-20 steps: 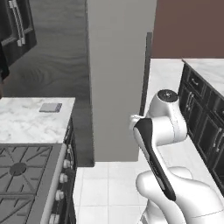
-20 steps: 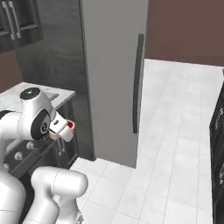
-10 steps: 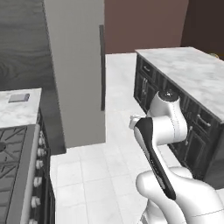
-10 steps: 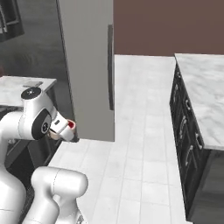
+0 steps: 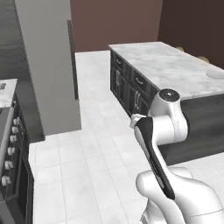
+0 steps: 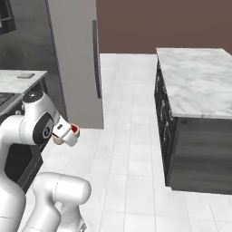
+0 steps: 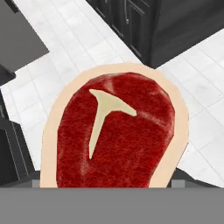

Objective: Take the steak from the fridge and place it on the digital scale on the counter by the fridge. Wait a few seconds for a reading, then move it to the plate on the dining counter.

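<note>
The fridge (image 5: 48,65) is standing open at the left, its dark handle (image 6: 96,59) facing the open white floor (image 5: 96,148). The dining counter (image 5: 170,65) is stretching along the right on its dark base, with the plate (image 5: 216,74) lying at its far right edge. The scale (image 6: 26,75) is sitting on the narrow counter (image 6: 18,81) left of the fridge. The gripper (image 6: 68,134) is gripping the steak (image 7: 116,140) between its jaws, holding it over the floor, well apart from the scale and the plate.
</note>
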Tool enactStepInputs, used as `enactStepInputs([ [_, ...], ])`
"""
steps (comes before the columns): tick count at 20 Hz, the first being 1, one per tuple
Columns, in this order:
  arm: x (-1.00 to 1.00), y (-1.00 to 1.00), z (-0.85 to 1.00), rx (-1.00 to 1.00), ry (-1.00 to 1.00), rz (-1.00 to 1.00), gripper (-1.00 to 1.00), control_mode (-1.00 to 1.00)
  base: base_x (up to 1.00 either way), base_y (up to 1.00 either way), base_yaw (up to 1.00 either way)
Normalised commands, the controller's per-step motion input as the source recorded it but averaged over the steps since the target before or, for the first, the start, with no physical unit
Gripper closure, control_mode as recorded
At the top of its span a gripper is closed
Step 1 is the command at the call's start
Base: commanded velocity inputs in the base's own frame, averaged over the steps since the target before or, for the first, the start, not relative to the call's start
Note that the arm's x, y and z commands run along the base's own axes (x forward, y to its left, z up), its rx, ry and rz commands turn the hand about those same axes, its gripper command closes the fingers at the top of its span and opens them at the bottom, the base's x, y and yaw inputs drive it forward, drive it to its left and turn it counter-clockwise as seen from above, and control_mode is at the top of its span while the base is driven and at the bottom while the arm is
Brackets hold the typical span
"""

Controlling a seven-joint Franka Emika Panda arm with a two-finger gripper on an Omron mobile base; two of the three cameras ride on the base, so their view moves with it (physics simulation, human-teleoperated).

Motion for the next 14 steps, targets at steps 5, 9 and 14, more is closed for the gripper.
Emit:
enactStepInputs([
  [5,0.00,0.00,0.00,0.00,0.00,0.00,1.00,1.00,-0.01,-1.00,0.28],
  [9,0.00,0.00,0.00,0.00,0.00,0.00,1.00,1.00,0.31,-1.00,0.43],
  [14,0.00,0.00,0.00,0.00,0.00,0.00,1.00,1.00,0.34,-1.00,0.44],
])
